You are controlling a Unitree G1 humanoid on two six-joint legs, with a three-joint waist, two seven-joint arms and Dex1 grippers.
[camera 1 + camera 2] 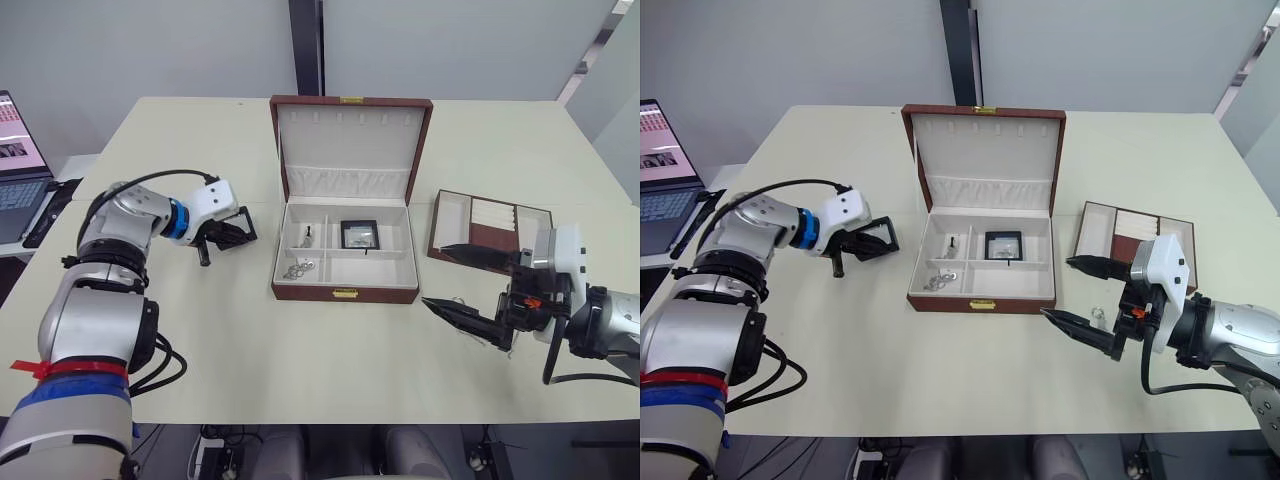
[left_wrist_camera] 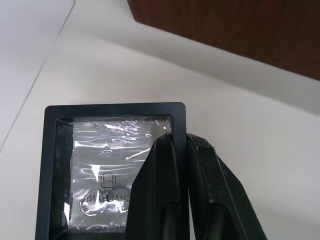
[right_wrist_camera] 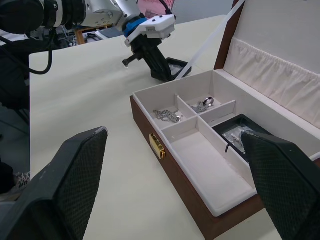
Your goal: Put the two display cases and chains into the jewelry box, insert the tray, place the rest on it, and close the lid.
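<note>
while the jewelry box (image 1: 345, 290) sits in the middle of the table (image 1: 250, 350) with its lid (image 1: 350, 140) stood up open, one display case (image 1: 359, 234) is already laid in the back right compartment. chains (image 1: 297, 269) are piled in the front left compartment, and a few more bits are seen in the back left one. the other display case (image 2: 107, 170) is pinched at its edge by the left gripper (image 1: 232, 234), just left of the box and low over the table. the right gripper (image 1: 1078, 295) is held wide open near the box's front right corner. the tray (image 1: 490, 225) is parked on the table right of the box.
</note>
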